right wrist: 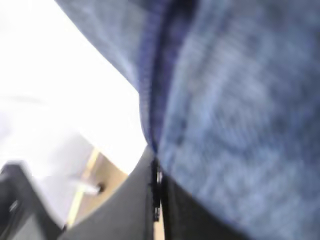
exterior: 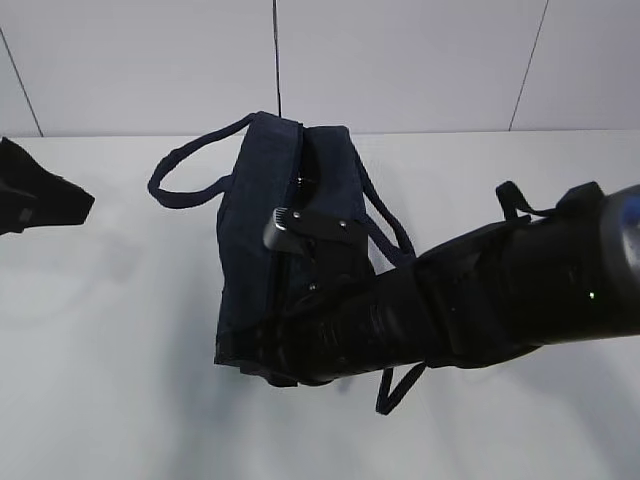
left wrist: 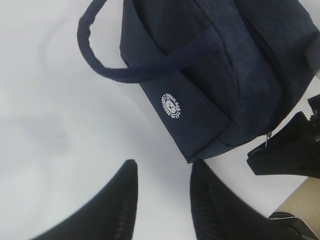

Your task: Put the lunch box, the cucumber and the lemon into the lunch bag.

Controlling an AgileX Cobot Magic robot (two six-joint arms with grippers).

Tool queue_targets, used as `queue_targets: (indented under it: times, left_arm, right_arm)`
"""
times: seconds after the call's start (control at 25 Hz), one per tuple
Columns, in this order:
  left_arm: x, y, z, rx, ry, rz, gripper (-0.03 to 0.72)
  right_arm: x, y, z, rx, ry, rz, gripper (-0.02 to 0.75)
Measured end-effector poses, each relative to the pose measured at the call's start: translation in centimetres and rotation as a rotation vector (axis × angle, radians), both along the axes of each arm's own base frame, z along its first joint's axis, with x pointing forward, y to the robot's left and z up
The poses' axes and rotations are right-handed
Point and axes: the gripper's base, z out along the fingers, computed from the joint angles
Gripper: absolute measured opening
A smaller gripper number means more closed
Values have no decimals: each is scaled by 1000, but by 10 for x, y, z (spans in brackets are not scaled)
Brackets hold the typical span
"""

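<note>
A: We've got the boxy dark navy fabric lunch bag [exterior: 290, 240] standing mid-bench, loop handles flopped to either side, and our right gripper [right wrist: 156, 195] is down at the bag's near end, right on the zipper line.

B: Jaws pressed together there, a small metal bit caught between them; we'd guess the zipper pull, though it's too blurred to swear to.

A: The likely reason: the bag has to open or close along that seam. Our left gripper [left wrist: 162, 200] hangs off the bag's logo side, jaws spread, holding nothing.

B: The round white logo [left wrist: 171, 106] has ring lettering, too small to read. Lunch box, cucumber and lemon: none visible around the bag.
</note>
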Motion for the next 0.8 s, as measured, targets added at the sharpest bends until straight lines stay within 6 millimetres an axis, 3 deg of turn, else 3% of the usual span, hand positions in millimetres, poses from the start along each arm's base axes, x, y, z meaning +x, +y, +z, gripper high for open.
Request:
queue_targets:
  times: [0.44,0.8]
  left_arm:
    - [0,0,0,0,0,0,238]
    - [0,-1,-4,2,39,-10,238]
  right_arm:
    - [-16,11,7,132,95,155,0]
    - [-17,4,25,152,46,210,0]
